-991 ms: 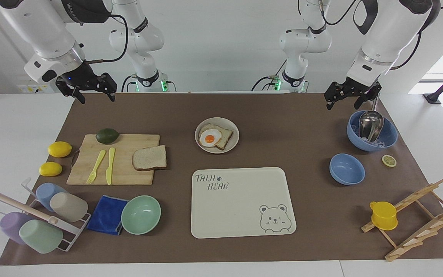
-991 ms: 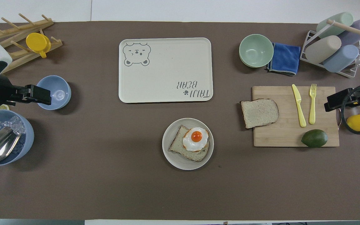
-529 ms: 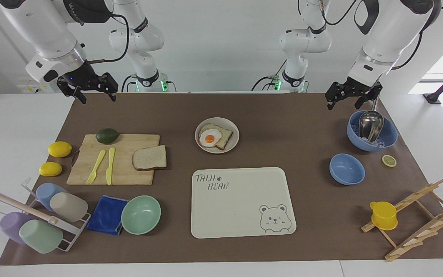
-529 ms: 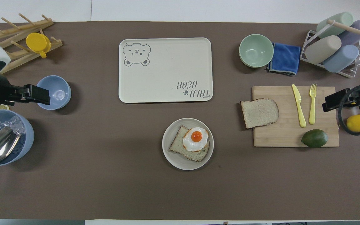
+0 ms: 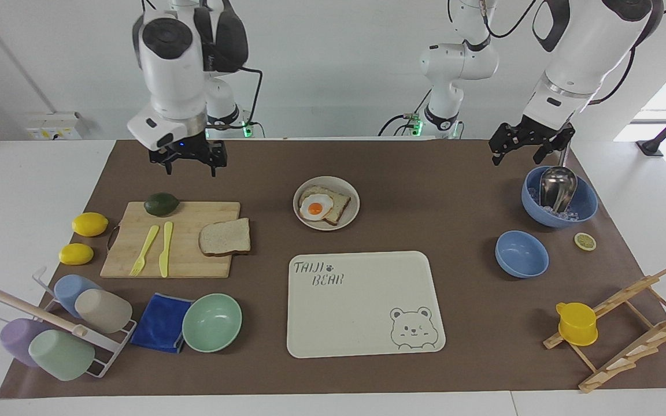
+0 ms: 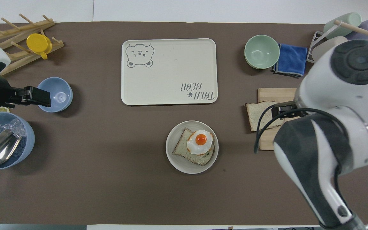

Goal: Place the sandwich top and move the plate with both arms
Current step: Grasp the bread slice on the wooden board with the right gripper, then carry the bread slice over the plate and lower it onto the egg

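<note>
The sandwich top (image 5: 224,237), a plain bread slice, lies on the edge of the wooden cutting board (image 5: 188,263) that is toward the plate; it also shows in the overhead view (image 6: 260,116). The cream plate (image 5: 354,203) holds a bread slice with a fried egg (image 5: 316,207) at mid-table; its rim shows from above (image 6: 172,140). My right gripper (image 5: 189,169) hangs open and empty, high over the slice at the board's plate-side edge. In the overhead view the right arm (image 6: 337,105) hides most of the board. My left gripper (image 5: 519,155) waits open over the mat beside the ice bowl.
The cream bear tray (image 5: 362,300) lies just farther from the robots than the plate. A mint bowl (image 5: 212,322), blue cloth, cup rack, lemons, avocado (image 5: 161,203), knife and fork are at the right arm's end. Two blue bowls (image 5: 521,253), a scoop and a wooden rack are at the left arm's end.
My right arm has swung in from the table's end toward the middle, and its gripper now hangs over the cutting board. The left arm and all objects have stayed put.
</note>
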{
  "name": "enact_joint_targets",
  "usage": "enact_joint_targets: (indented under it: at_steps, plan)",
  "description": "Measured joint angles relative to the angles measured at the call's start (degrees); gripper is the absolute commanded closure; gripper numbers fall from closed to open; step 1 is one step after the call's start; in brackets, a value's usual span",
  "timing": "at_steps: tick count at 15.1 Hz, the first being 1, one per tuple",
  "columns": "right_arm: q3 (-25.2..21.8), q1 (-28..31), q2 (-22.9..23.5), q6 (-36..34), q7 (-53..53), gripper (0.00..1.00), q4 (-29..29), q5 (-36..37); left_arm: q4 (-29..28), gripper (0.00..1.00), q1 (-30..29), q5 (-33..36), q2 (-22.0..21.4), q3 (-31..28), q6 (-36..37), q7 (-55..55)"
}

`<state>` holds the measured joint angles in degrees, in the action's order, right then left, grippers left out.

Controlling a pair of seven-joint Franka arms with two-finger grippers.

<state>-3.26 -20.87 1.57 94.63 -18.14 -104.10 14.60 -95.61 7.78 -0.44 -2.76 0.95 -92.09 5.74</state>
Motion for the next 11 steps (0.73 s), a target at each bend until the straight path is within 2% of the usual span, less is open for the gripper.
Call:
enact_joint_targets:
  at_steps: [2,4,11]
  plan:
    - [0.1,-4.4,3.9,3.3,-9.7,0.0,-1.8,2.5,0.0,0.0,0.0,0.0,0.0,0.0,0.0,0.0]
    - [0.2,-6.1,7.0,8.5,-16.0,0.0,-4.0,3.3,0.0,0.0,0.0,0.0,0.0,0.0,0.0,0.0]
    - [0.1,-8.2,16.1,17.5,-25.6,0.0,-8.0,11.7,0.0,0.0,0.0,0.0,0.0,0.0,0.0,0.0]
